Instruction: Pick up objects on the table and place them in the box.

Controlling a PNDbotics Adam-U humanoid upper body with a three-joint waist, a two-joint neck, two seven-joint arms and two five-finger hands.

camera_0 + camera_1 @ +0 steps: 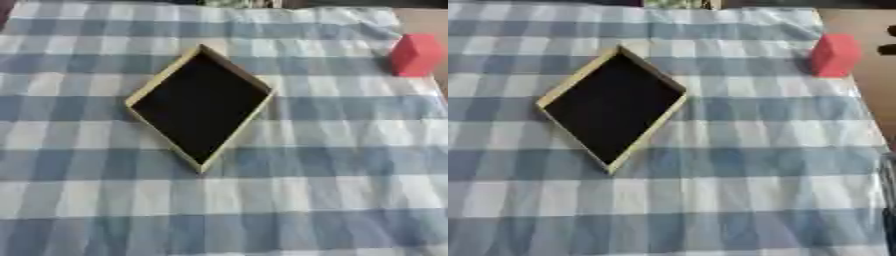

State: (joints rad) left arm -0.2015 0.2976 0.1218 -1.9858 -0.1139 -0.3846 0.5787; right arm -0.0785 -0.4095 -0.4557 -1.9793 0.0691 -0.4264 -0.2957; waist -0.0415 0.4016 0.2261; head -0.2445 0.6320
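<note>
A shallow box (164,75) with a tan rim and a black inside lies on the checked cloth, turned like a diamond, left of centre. Nothing shows inside it. A red block (415,55) stands at the far right, close to the cloth's right edge and well apart from the box. Neither of my hands shows in either view.
A blue-and-white checked cloth (332,190) covers the table. Bare brown surface (868,30) shows beyond the cloth's right edge at the top right. A thin dark shape (890,200) runs along the lower right border of the right eye view.
</note>
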